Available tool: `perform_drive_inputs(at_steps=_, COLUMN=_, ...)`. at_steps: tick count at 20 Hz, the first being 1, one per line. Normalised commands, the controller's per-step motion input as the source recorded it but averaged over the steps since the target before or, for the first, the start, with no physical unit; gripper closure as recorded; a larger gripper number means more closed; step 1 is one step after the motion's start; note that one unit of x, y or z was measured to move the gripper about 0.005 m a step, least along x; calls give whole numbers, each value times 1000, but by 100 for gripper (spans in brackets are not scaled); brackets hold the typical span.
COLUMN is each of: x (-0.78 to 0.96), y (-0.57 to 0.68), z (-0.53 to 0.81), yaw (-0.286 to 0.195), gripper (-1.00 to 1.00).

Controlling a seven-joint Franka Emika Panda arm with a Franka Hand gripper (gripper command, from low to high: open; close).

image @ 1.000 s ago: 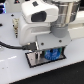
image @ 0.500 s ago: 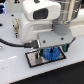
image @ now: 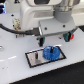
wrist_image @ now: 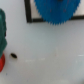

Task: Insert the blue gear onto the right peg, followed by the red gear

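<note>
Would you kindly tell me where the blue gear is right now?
In the exterior view, the blue gear lies on the black-framed plate, toward the exterior view's right end, just below the tool.

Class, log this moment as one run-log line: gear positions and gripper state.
blue gear: on plate | red gear: on table, off plate | gripper: above plate

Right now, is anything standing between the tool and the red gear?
Nothing visible does. The tool hangs above the blue gear on the plate. The red gear lies toward the exterior view's right, and only bare white table shows between them.
</note>
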Motion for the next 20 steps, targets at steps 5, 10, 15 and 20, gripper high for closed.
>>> perform_drive_inputs(at_steps=5, x=-638, y=324, z=33, yaw=0, gripper=-100)
perform_drive_inputs(at_steps=10, x=-790, y=147, z=0, yaw=0, gripper=-100)
perform_drive_inputs(at_steps=15, x=-444, y=394, z=3, yaw=0, gripper=-100)
perform_drive_inputs(at_steps=20, x=46, y=103, z=17, yaw=0, gripper=-100)
